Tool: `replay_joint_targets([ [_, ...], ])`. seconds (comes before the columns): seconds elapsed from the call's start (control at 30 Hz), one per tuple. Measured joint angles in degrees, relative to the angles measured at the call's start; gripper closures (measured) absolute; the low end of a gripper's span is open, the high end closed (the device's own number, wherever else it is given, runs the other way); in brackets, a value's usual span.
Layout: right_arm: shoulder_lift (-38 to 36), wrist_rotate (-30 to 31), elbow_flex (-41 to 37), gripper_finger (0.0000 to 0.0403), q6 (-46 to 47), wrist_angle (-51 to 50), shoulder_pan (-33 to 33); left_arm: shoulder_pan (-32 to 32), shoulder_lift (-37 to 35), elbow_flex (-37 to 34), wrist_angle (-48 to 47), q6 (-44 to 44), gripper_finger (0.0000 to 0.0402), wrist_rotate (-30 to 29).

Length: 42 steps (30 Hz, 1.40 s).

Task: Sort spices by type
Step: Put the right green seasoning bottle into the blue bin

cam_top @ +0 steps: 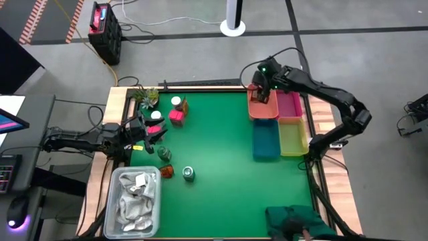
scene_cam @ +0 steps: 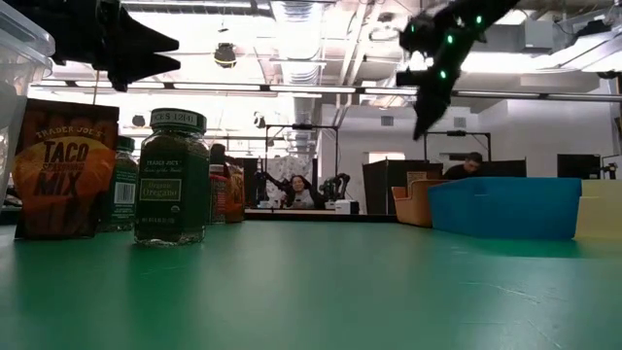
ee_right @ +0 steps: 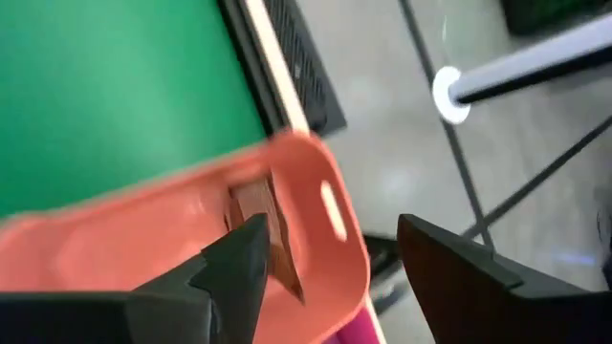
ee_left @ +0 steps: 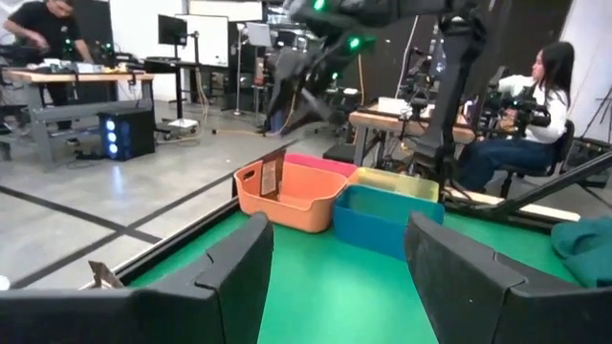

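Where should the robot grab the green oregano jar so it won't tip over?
Probably around the oregano jar at its round glass middle, coming down from above. It stands upright, and the taco mix packet sits close beside it, so a level approach from that side looks crowded.

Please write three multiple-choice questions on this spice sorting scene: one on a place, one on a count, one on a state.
1. Where is the right gripper?
A. over the orange bin
B. over the clear tub of rags
C. beside the plant

2. How many coloured bins stand together on the green mat?
A. two
B. four
C. six

3. How are the right gripper's fingers?
A. shut on a jar
B. open, holding nothing
C. shut on a rag

Answers:
1 A: the high view shows it above the orange bin.
2 B: orange, pink bin, blue bin, yellow bin.
3 B: the right wrist view shows its fingers apart, with a brown packet lying in the bin below.
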Motion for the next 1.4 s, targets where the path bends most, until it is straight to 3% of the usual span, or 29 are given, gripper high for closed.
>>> replay_joint_targets([
  [0.17, 1.2, 0.3, 3.0, 0.0135, 1.2, 0.9, 8.2, 0.5, 0.0, 0.0, -0.1, -0.9, 0.0175, -2.3],
  [0.4, 12.0, -0.7, 11.9, 0.0135, 1.6, 3.4, 18.6, 2.9, 0.7, 0.1, -2.4, -4.3, 0.0175, -2.4],
  [0.53, 20.2, -7.4, 21.2, 0.0135, 1.5, 3.6, 20.6, 3.1, 1.2, 4.0, -11.1, -6.3, 0.0175, -2.0],
  [0.73, 30.9, -9.8, 34.6, 0.0135, -2.6, 3.3, 22.2, 3.0, 1.5, 12.5, -30.7, -11.5, 0.0175, -2.0],
  [0.97, 39.9, -20.8, 46.7, 0.0135, 1.7, 1.2, 22.8, 2.9, 1.5, 12.6, -33.6, -11.9, 0.0175, -1.9],
  [1.1, 40.1, -27.0, 46.6, 0.0135, 3.1, 2.5, 28.0, 2.9, 1.5, 12.6, -37.1, -13.3, 0.0175, -2.1],
  [1.4, 40.1, -29.0, 41.0, 0.0145, 7.5, 13.2, 38.6, 2.9, 1.5, 12.5, -35.6, -14.2, 0.0175, -4.3],
])
